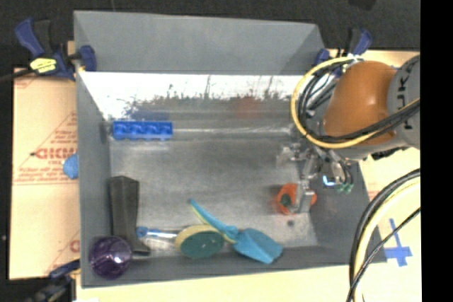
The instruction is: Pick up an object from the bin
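From my station I see the arm (396,117) reaching into the grey bin (212,46) from the right, its orange cover (357,106) and looped cables hanging over the bin's right side. The fingers (306,199) point down at the bin floor in the right half, roughly midway between the near and far walls. A small orange-red thing (285,199) with a bit of green on it lies just to their left, touching or almost touching the metal. From this angle I cannot tell how far the fingers are open, or whether they have closed round that piece; it looks to be resting on the floor.

The rest lies well apart from it. A blue strip of joined blocks (141,130) sits at the far left, by the wall. A black upright block (124,208) stands at the near left, with a purple ball (110,256) in the near-left corner just beside it. Along the near wall lie a round cream and teal disc (200,243) and a light blue scoop (248,240), its handle crossing over the disc's far edge.
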Tool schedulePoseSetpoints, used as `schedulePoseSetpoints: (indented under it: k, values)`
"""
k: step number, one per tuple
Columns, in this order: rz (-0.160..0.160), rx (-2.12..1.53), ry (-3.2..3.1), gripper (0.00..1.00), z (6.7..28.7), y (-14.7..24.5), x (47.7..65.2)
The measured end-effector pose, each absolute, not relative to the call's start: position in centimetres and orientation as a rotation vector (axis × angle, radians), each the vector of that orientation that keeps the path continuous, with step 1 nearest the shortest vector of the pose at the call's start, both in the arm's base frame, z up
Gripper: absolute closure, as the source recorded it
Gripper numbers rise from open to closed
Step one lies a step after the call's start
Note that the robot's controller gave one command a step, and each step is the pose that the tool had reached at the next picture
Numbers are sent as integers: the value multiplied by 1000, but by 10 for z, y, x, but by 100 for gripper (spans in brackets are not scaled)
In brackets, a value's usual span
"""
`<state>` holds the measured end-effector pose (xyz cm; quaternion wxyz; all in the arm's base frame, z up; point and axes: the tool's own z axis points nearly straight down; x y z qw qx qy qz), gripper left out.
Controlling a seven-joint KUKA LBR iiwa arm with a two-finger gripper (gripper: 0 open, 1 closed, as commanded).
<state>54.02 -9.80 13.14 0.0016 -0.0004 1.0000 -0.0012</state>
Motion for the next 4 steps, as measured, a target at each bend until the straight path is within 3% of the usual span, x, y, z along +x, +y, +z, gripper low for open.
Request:
schedulePoseSetpoints:
  k: [1, 2, 3, 4]
  values:
    - [-4, 476, 3102, 0, 70, -155, 540]
    - [-6, 199, 3124, 0, 136, -157, 553]
    - [-4, 416, 3109, 0, 100, -142, 536]
    - [2, 571, 3080, 0, 70, -157, 547]
